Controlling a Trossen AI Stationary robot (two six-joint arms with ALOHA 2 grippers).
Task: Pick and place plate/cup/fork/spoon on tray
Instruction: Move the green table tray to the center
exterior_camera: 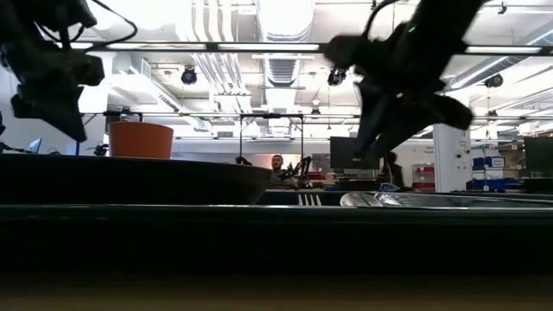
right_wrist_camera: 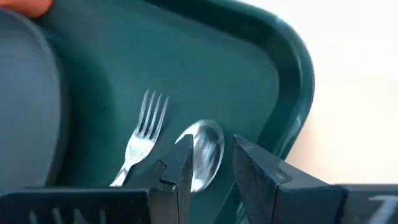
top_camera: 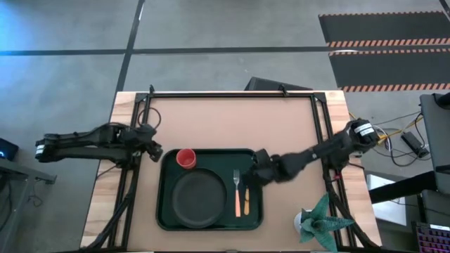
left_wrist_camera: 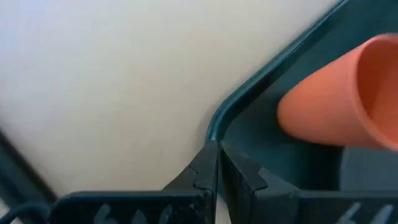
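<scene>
Right tool (top_camera: 259,169) hovering with fingers slightly parted and empty just above the spoon (right_wrist_camera: 204,154), at 3 o'clock on the tray (top_camera: 163,211); any drop or sideways drag on pulling away likely to catch the bowl and knock it into the fork (top_camera: 237,191) just beside it, or over the near rim onto the table (top_camera: 225,119). Left tool (top_camera: 152,150) pinched shut on nothing at the tray's 10 o'clock corner, close to the cup (top_camera: 185,158); a careless swing there liable to tip it toward the plate (top_camera: 199,199) at 6 o'clock.
</scene>
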